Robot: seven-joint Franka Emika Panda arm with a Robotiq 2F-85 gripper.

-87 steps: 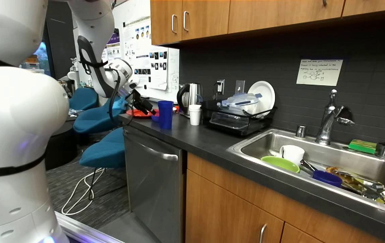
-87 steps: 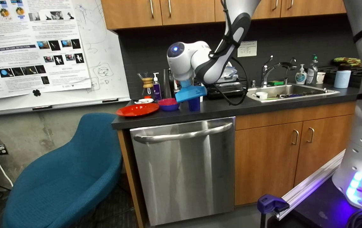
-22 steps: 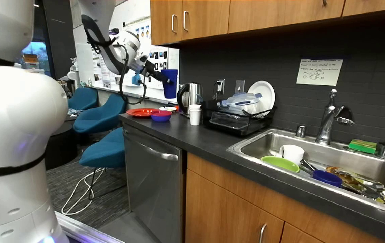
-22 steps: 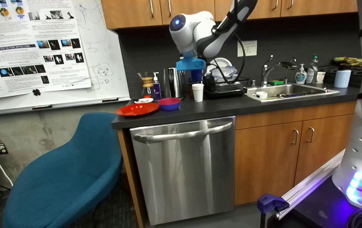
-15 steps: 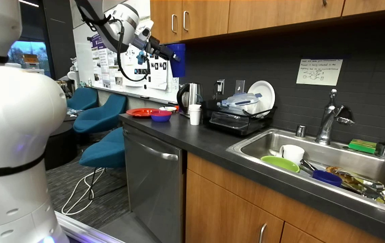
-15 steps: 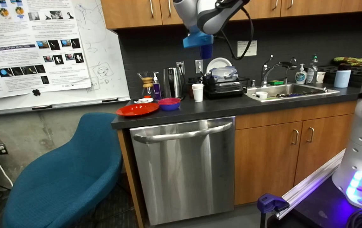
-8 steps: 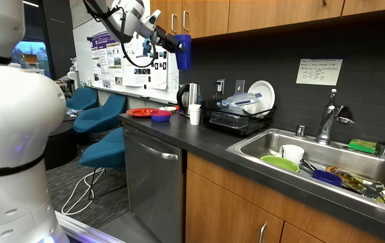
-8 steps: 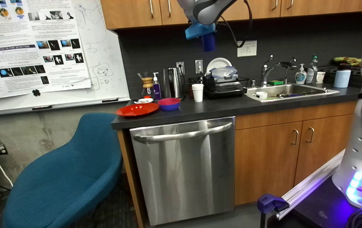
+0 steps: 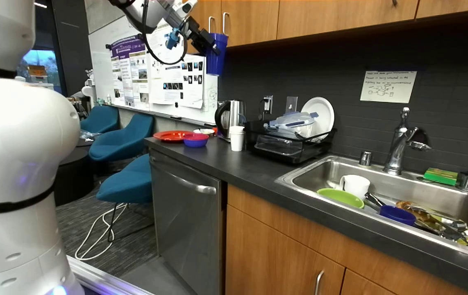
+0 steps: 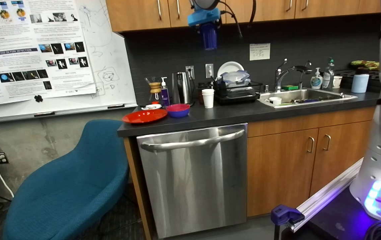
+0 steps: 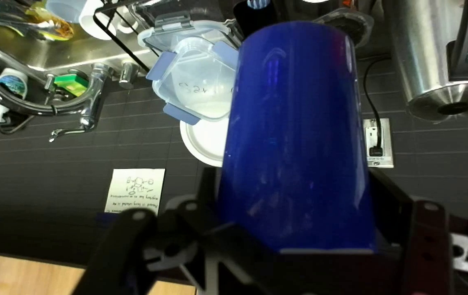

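In an exterior view, from the left, a red plate (image 9: 171, 136) and 2 stacked bowls (image 9: 195, 141) are seen on the counter (image 9: 250, 166); then, well above it, the gripper (image 11: 293, 184) is clamped on a blue cup (image 9: 216, 62) near its wider upper end; further right, white cups (image 9: 237, 141) are stacked. The blue cup is judged light, stiff and hard to break, but slick-walled; it is best held below the rim, where slipping would be checked by the taper.

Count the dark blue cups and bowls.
3: tall cup in the end effector, bowl under the red bowl on the counter, piece in the sink; more may be hidden.
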